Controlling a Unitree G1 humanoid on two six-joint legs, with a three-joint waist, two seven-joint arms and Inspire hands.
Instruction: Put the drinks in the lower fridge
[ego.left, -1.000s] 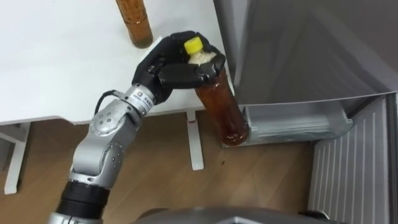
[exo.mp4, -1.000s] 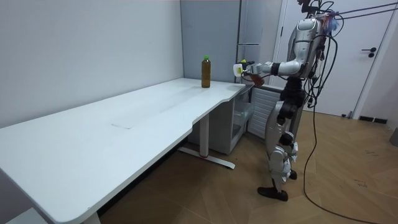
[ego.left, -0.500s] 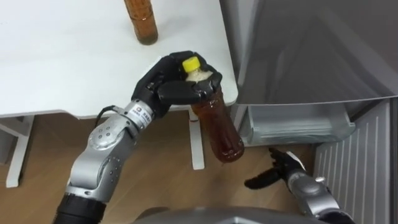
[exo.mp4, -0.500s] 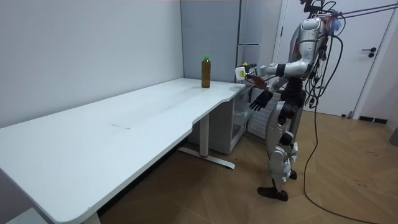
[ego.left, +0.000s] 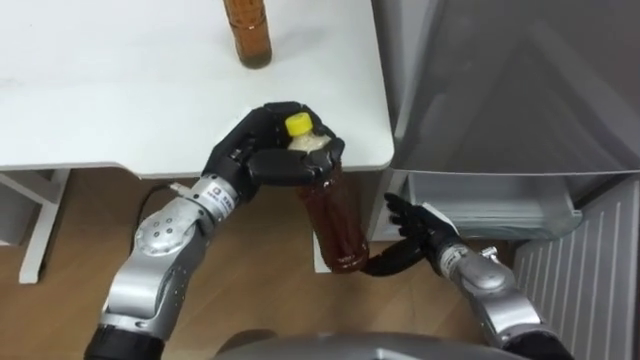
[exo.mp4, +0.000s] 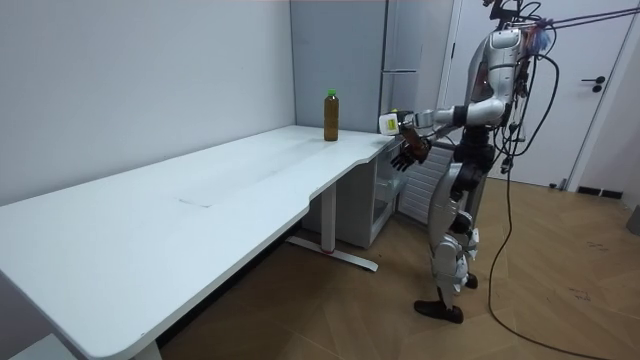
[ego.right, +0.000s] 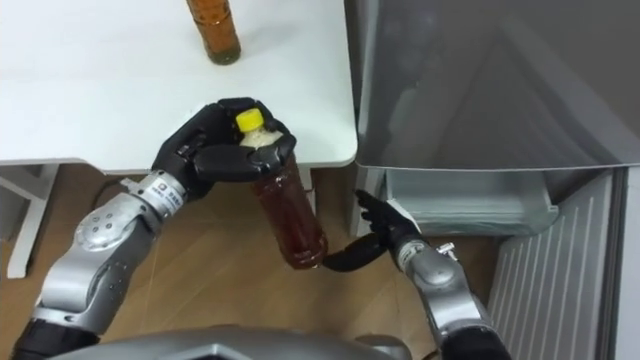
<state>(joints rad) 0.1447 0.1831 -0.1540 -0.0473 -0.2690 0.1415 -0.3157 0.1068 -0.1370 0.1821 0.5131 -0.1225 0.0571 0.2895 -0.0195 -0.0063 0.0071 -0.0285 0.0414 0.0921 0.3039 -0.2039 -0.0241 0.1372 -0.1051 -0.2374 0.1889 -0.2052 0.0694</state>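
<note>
Left hand (ego.left: 250, 160): our fingers clench the tea bottle (ego.left: 333, 215) at its neck.
Right hand (ego.left: 432, 245): fingers spread near its base.
Handling: we judge it heavy, slick; support underneath.

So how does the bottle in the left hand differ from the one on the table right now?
The held bottle is tilted; the table bottle stands upright. The held bottle hangs over the floor past the edge of the table, gripped near its cap by the left hand; the table bottle is touched by nothing. Both hold a brown drink.
</note>
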